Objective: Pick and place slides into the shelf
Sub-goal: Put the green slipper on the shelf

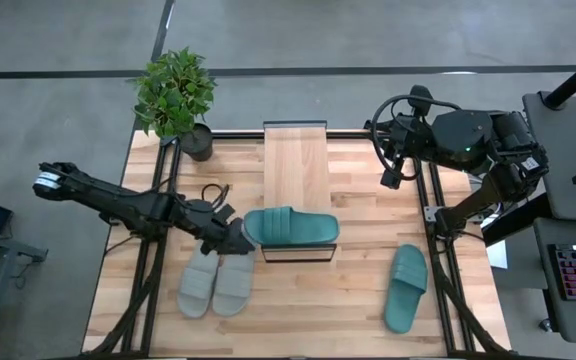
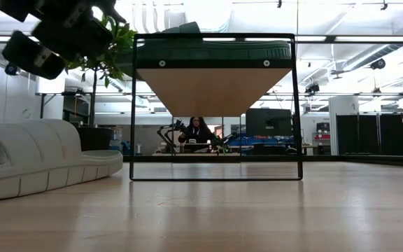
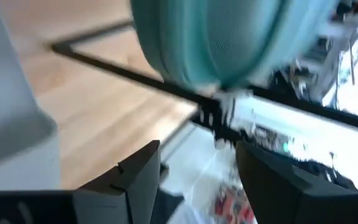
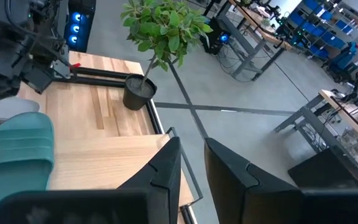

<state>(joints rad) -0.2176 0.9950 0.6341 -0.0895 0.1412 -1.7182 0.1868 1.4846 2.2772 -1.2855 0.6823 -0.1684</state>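
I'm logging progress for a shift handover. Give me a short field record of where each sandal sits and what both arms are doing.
on shelf: one teal-green foam slide sandal lies across the near end of the light wood plank shelf
on table: second teal sandal to the right; pale grey-beige pair to the left
left tool: open, beside the shelved sandal's end, not gripping it
right tool: raised at the far right edge, holding nothing

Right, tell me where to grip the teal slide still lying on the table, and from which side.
Take the loose teal slide by its wide ribbed strap, coming straight down from above. It lies flat, sole down, clear of the shelf, so the raised strap is its easiest part to pinch. The right gripper looks nearest.
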